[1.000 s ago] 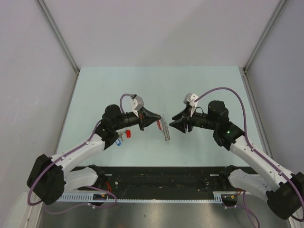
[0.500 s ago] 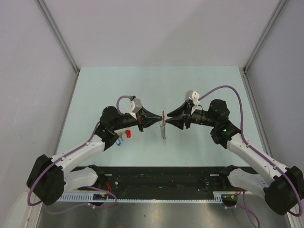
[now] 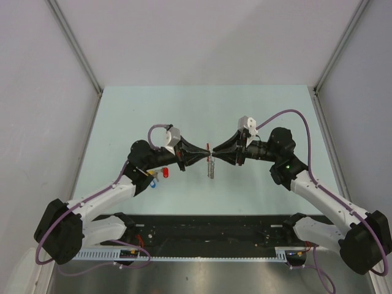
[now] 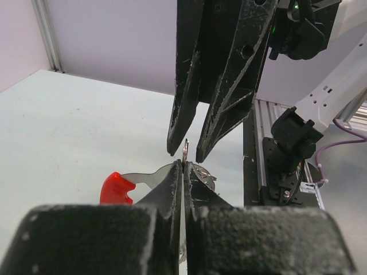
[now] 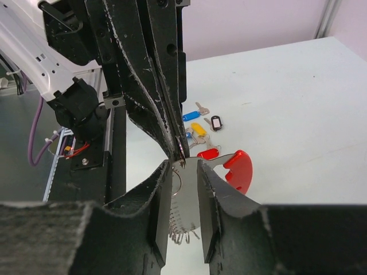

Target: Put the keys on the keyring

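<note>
My left gripper [image 3: 207,154] is shut on the keyring [image 3: 211,166], which hangs from its tips above the table. In the left wrist view my left gripper [image 4: 183,167] pinches a thin metal ring, with the keyring's red band [image 4: 114,188] out to the left. My right gripper [image 3: 214,153] meets it tip to tip. In the right wrist view my right gripper [image 5: 184,167] is open, its jaws either side of the keyring's grey toothed strip [image 5: 184,220] and beside the red band [image 5: 241,169]. The keys lie on the table: red [image 5: 207,153], yellow [image 5: 199,128], blue [image 5: 191,115], black [image 5: 216,122].
In the top view the red key [image 3: 165,173] and blue key [image 3: 151,182] lie under the left forearm. The black rail [image 3: 202,233] runs along the table's near edge. Grey walls stand at both sides.
Both arms have moved toward each other. My right gripper has come up to the left gripper's tips and now straddles the keyring, which has shifted slightly.
</note>
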